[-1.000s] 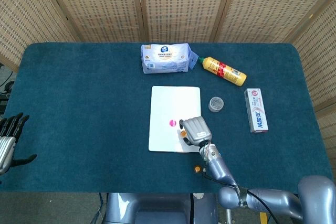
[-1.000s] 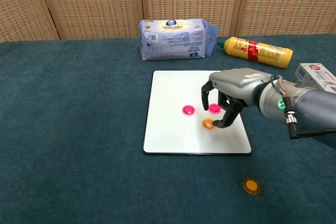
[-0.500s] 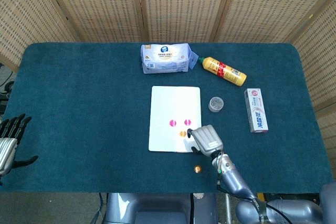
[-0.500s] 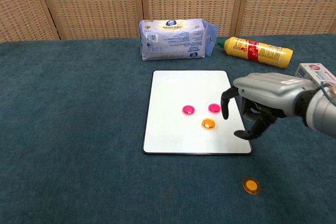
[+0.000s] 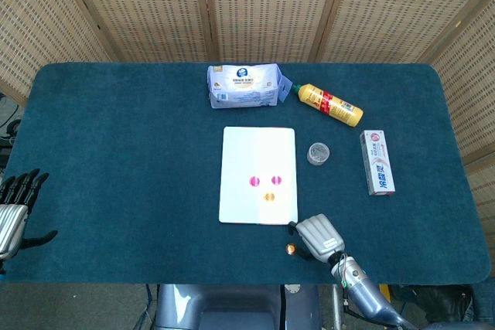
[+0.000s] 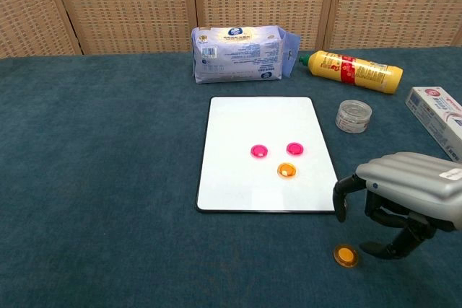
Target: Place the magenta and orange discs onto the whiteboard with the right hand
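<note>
Teal felt tabletop (image 5: 116, 160). Directly on it: whiteboard (image 5: 257, 144) mid-table; blue wipes pack (image 5: 243, 86) and yellow bottle (image 5: 330, 104) lying behind it; small clear jar (image 5: 318, 153) just right of the board; toothpaste box (image 5: 377, 162) further right; loose orange disc (image 6: 345, 255) near the front edge.
</note>
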